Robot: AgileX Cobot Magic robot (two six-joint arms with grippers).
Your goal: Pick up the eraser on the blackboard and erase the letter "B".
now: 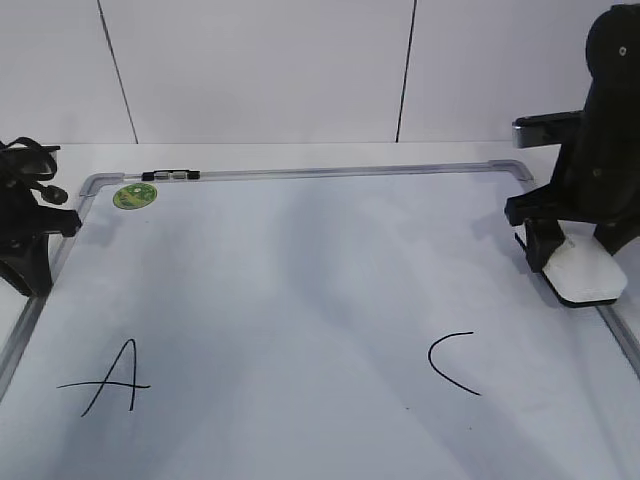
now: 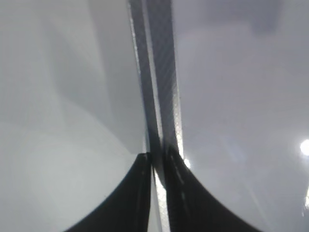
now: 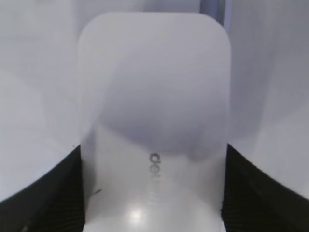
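Right gripper [image 1: 572, 262] stood at right edge of the exterior frame, jaws set against both long sides of the eraser [image 1: 584, 272], gripping it, low over the blackboard [image 1: 320, 270] by its right frame rail. Left gripper [image 1: 40, 235], far left, jaws nearly closed and empty over the left rail. No letter "B" visible between "A" [image 1: 108, 378] and "C" [image 1: 452, 362]; erasing judged finished. Next: set eraser flat, release. Legible: "del…" on eraser; green sticker [image 1: 134, 195] text too small.
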